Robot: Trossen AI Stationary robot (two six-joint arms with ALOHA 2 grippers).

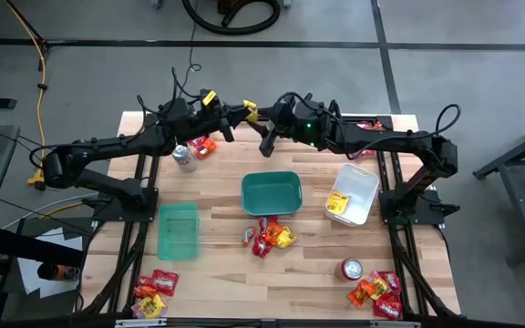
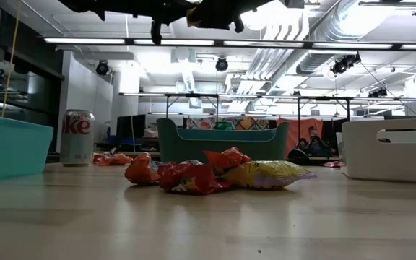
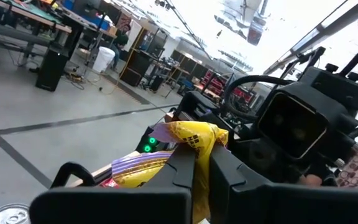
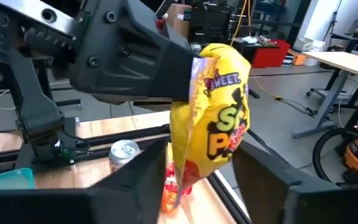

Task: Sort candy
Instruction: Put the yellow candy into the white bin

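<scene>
Passing a yellow candy packet point(image 4: 219, 106) between arms above the far edge of the table point(image 1: 290, 282): left gripper point(image 3: 201, 163) clamps it; right gripper point(image 4: 197, 180), fingers apart, must close before release.

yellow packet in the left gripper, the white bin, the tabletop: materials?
Yellow packet, pinched in the shut left gripper: thin glossy plastic film, judging by its crinkles and sheen. White bin: likely rigid moulded plastic, matte, with a cut-out handle slot. Tabletop: pale wood, plank seams and grain visible.
</scene>
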